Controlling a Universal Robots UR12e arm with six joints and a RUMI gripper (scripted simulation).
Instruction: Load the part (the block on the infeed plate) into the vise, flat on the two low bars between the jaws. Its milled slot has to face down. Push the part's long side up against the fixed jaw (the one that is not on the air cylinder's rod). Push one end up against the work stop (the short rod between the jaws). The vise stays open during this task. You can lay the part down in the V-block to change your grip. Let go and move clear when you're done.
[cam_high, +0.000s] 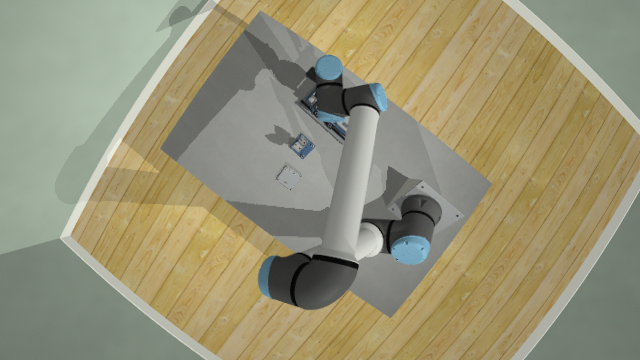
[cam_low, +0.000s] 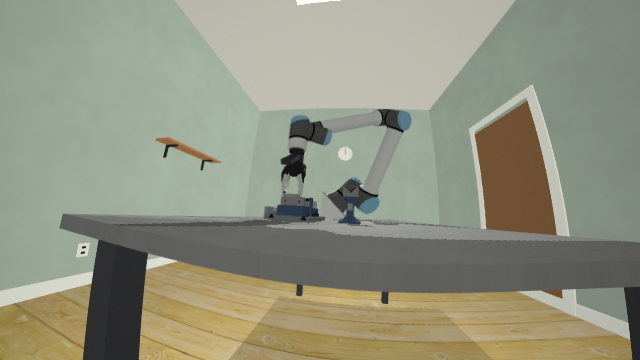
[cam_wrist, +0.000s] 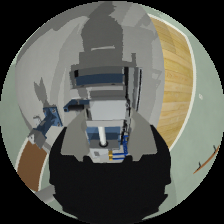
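The part looks to be the light grey block in the vise, between the jaws. Its slot is not visible. The darker jaw lies along its far long side. The white rod of the air cylinder is on its near side. The work stop, a short dark rod, is at its left end; contact cannot be told. My gripper points down, fingertips just over the vise. The fingers are part-open, one beyond each end of the block, with narrow dark gaps. The low bars are hidden.
The blue V-block stands beside the vise, with no part seen in it. The infeed plate lies farther along the table and bears no block. Blue hoses and a brass fitting are near the cylinder.
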